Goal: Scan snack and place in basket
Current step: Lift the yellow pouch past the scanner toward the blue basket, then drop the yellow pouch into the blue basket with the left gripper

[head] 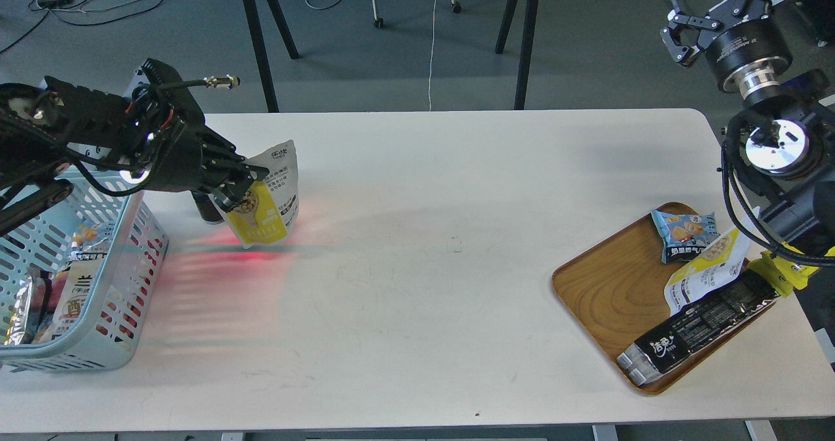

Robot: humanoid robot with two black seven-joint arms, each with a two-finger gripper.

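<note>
The snack (269, 201) is a small pouch, white at the top and yellow below, with a round picture of tan balls partly hidden by fingers and black small print down its right side. It hangs upright, slightly tilted, just above the desk (417, 284) near its far left part, held at its left edge by the left hand (241, 183), whose black fingers pinch it. A red glow spreads over the desk under and left of the pouch, in stripes toward the basket (124, 323). Behind the pouch a dark cylindrical thing (207, 209) stands on the desk, mostly hidden.

The basket, light blue with slotted sides, sits at the desk's left edge, just beside the left hand, and holds several packets.

Well apart, on the right side of the desk, a rectangular wooden tray (607, 284) carries a small blue packet (685, 232), a white pouch with a yellow band (708, 268) and a long black packet (701, 323). The right hand (682, 33) hangs high above the far right corner, fingers spread and holding nothing.
</note>
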